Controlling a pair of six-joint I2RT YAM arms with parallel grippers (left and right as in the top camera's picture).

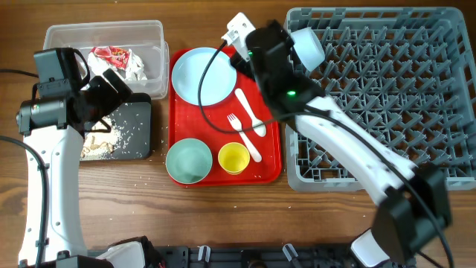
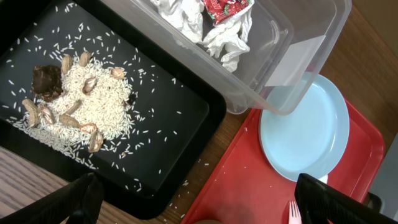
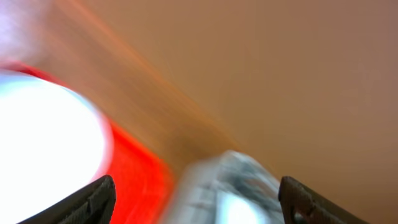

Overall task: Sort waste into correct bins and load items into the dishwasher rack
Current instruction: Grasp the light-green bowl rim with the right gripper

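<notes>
The clear tub (image 1: 104, 30) holds the red-and-white wrapper (image 1: 111, 54) and white napkins (image 1: 135, 68). The black tray (image 1: 137, 126) holds beige food scraps (image 2: 74, 106) with a brown lump (image 2: 46, 81). The red tray (image 1: 271, 160) carries the pale blue plate (image 1: 202, 74), a spoon (image 1: 249, 112), a fork (image 1: 244, 135), one bowl (image 1: 189, 160) and the yellow cup (image 1: 233, 158). The second bowl (image 1: 307, 46) sits at the far left corner of the grey rack (image 1: 387, 97). My left gripper (image 2: 199, 208) is open and empty over the black tray's far edge. My right gripper (image 3: 199, 205) is open and empty beside the racked bowl; its view is blurred.
In the left wrist view the tub (image 2: 298, 37), black tray (image 2: 174, 106), plate (image 2: 305, 130) and red tray (image 2: 249, 180) lie close together. Rice grains are scattered on the wood between the trays. My right arm crosses the rack's left side.
</notes>
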